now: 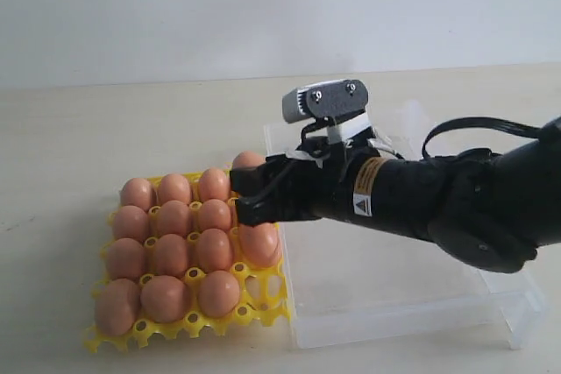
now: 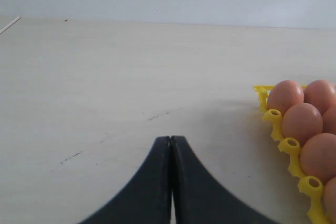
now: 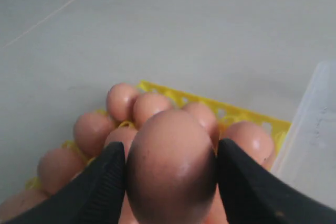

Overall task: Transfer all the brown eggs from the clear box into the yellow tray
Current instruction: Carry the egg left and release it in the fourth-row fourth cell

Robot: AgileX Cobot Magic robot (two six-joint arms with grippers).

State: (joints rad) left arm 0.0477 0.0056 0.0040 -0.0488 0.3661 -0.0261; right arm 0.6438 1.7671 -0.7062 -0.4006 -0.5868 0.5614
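My right gripper (image 3: 170,153) is shut on a brown egg (image 3: 170,166), one black finger pressed on each side. In the exterior view this gripper (image 1: 238,196) hovers over the right-hand column of the yellow tray (image 1: 272,308), and the arm hides most of the held egg. Several brown eggs (image 1: 175,256) sit in the tray's cups. The clear box (image 1: 394,321) lies just right of the tray, under the right arm. My left gripper (image 2: 170,139) is shut on nothing above bare table, beside the tray's corner (image 2: 273,116).
The pale tabletop (image 1: 70,146) stretches left of and behind the tray. A black cable (image 1: 473,124) loops above the right arm. One open cup (image 1: 263,291) shows at the tray's near right corner.
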